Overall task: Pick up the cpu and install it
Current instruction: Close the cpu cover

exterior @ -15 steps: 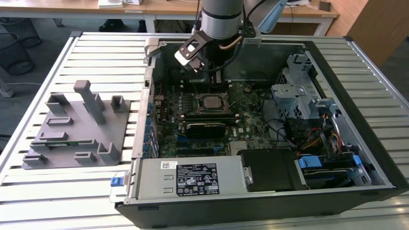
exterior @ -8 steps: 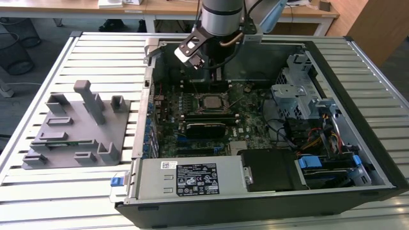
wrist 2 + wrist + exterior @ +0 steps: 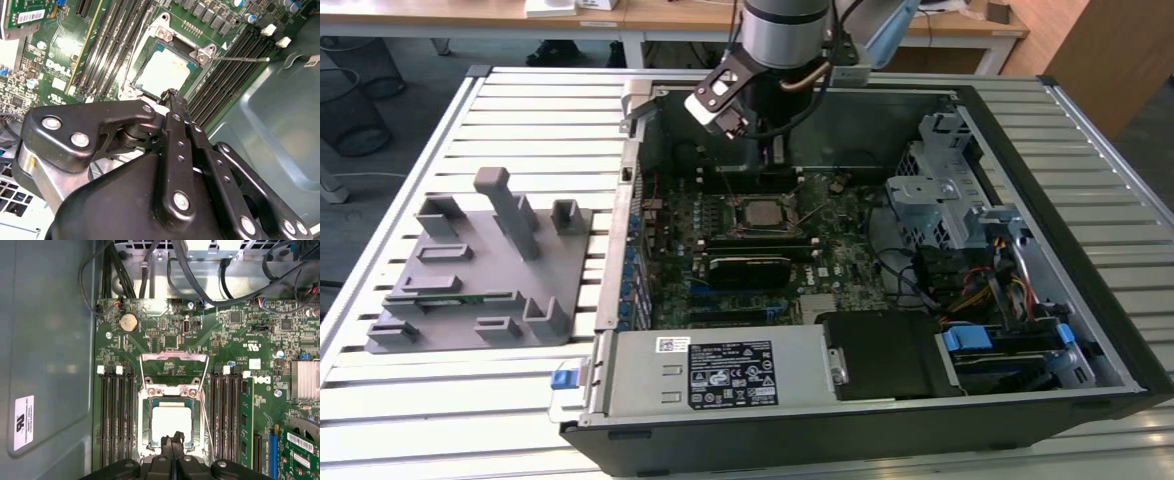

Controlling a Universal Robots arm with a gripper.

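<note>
Gripper (image 3: 172, 442) hangs inside the open computer case (image 3: 1081, 170), low over the motherboard (image 3: 834, 265). In both wrist views its 2 black fingers (image 3: 175, 130) are pressed together at the tips, clenched on nothing. Cpu (image 3: 171, 422) lies flat in the socket (image 3: 150, 390), pale silver top up, square with the socket edges. The closed fingertips sit over 1 edge of the cpu; whether they touch it cannot be told. The socket's metal load frame (image 3: 173, 357) is swung open, clear of the chip, and a thin wire lever (image 3: 240, 58) sticks out beside the socket. Dark memory slots (image 3: 116, 415) run along both sides of the socket; 1 green memory stick (image 3: 246, 415) stands in a slot near them. A round coin battery (image 3: 128, 322) sits on the board beyond the load frame. In the exterior view the grey plastic fixture (image 3: 480, 270) rests on the slatted table (image 3: 520, 110) at the exterior view's left of the case, well apart from the gripper.
</note>
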